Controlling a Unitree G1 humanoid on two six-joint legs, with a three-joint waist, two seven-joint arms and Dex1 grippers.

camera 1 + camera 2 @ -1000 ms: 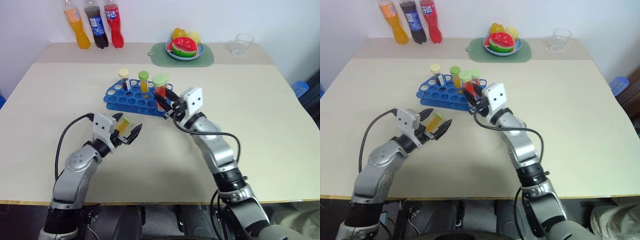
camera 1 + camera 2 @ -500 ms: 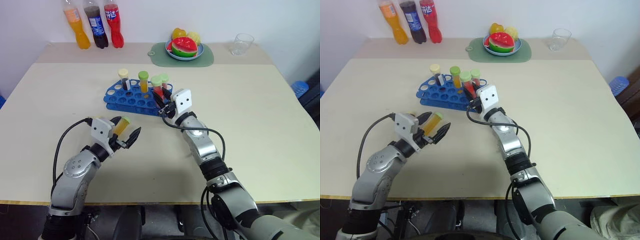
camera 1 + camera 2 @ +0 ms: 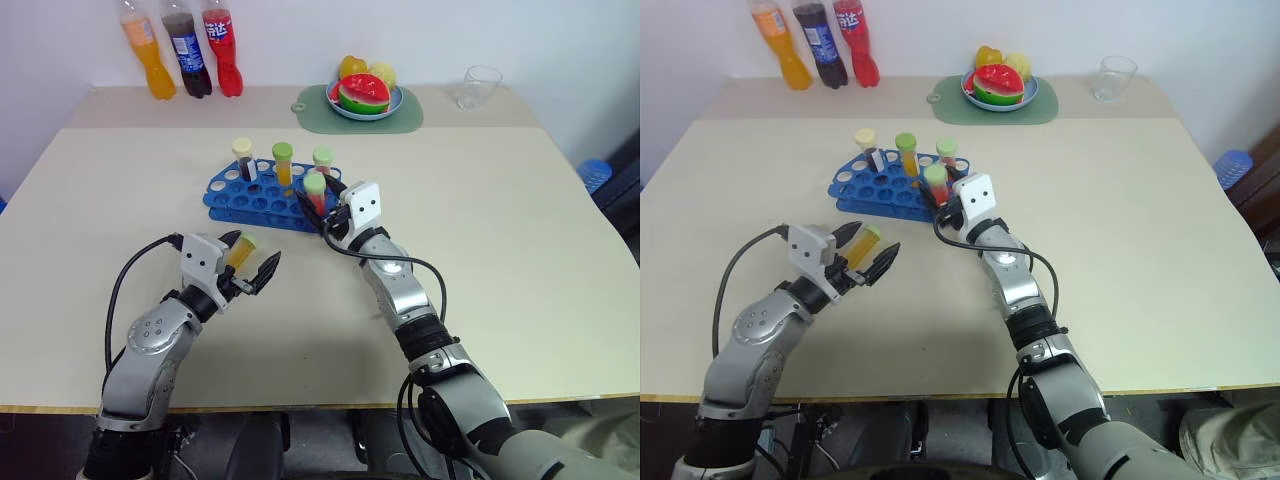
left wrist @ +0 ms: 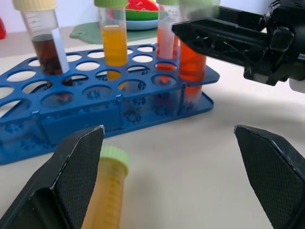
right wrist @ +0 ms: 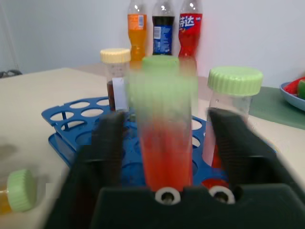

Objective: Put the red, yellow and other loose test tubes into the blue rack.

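The blue rack (image 3: 232,196) stands mid-table with three capped tubes upright in its back holes. A red tube (image 3: 315,191) with a green cap stands in a hole at the rack's near right end. My right gripper (image 3: 328,207) is open around it; in the right wrist view there is a gap between the red tube (image 5: 164,143) and each of the fingers (image 5: 112,143). Nearer to me, my left gripper (image 3: 252,255) is open. The yellow tube (image 4: 107,191) lies on the table between its fingers, close to one of them.
Three drink bottles (image 3: 183,50) stand at the far left of the table. A plate of fruit (image 3: 365,95) on a green mat and a clear glass (image 3: 478,87) are at the back. Bare tabletop lies to the right of my right arm.
My right gripper carried the red tube forward and down into the rack's near right end, then opened off it. The left gripper has stayed put.
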